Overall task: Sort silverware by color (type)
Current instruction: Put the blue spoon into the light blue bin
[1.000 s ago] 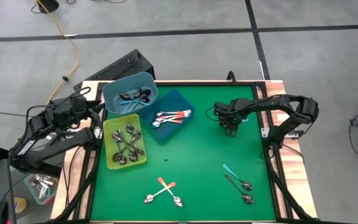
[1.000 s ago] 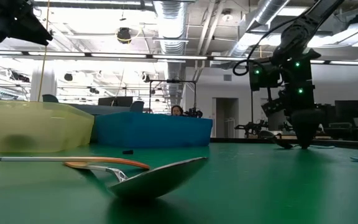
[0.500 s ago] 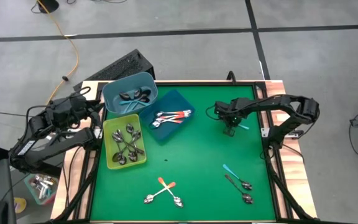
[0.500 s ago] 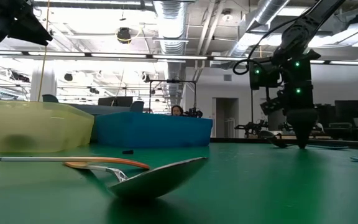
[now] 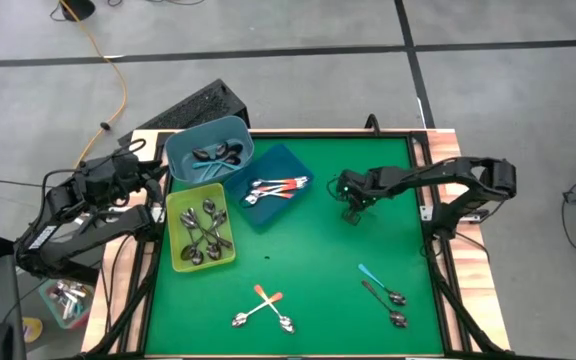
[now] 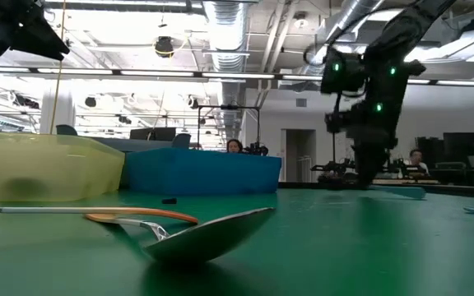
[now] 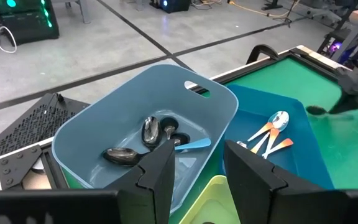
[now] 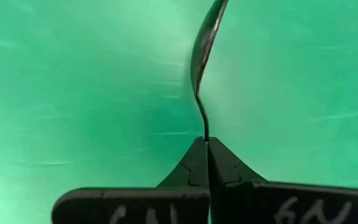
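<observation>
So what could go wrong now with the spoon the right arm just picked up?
The right gripper pinches only the thin neck of the spoon, so the spoon could twist or slip out on the way. It also hangs low over the green table and might drag. The blue tray, light blue bin and yellow bin sit tightly together, so a release slightly off could land it among the wrong colour.

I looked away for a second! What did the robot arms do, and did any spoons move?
The right gripper slid left across the green mat toward the bins, shut on a spoon whose teal handle was at its fingers earlier. The left gripper stayed just left of the blue tub. The four loose spoons near the front stayed put.
</observation>
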You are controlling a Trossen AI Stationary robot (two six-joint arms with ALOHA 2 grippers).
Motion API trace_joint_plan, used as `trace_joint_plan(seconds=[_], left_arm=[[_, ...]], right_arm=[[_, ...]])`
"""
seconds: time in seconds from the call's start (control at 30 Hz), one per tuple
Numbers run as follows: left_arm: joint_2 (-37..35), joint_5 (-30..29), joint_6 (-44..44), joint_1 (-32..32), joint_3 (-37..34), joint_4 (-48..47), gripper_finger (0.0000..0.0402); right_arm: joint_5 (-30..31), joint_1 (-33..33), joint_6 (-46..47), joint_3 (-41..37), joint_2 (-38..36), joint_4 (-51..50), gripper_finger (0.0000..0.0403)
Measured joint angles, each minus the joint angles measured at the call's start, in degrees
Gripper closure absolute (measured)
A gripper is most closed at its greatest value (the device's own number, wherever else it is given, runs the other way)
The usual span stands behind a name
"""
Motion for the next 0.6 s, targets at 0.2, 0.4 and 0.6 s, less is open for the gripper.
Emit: trace_joint_plan(seconds=[0.2,0.4,0.6], left_arm=[[0.0,-0.02,-0.02,0.0,0.0,0.0,0.028],[0.0,-0.02,-0.02,0.0,0.0,0.0,0.028],[0.0,-0.13,-0.42,0.0,0.0,0.06,0.028]], right_arm=[[-0.81,5.95,2.69,-0.02,-3.07,9.19,0.0402],[-0.45,11.6,3.09,-0.02,-3.45,27.13,0.0402],[-0.03,13.52,1.4,0.02,-3.1,49.97,0.0402]])
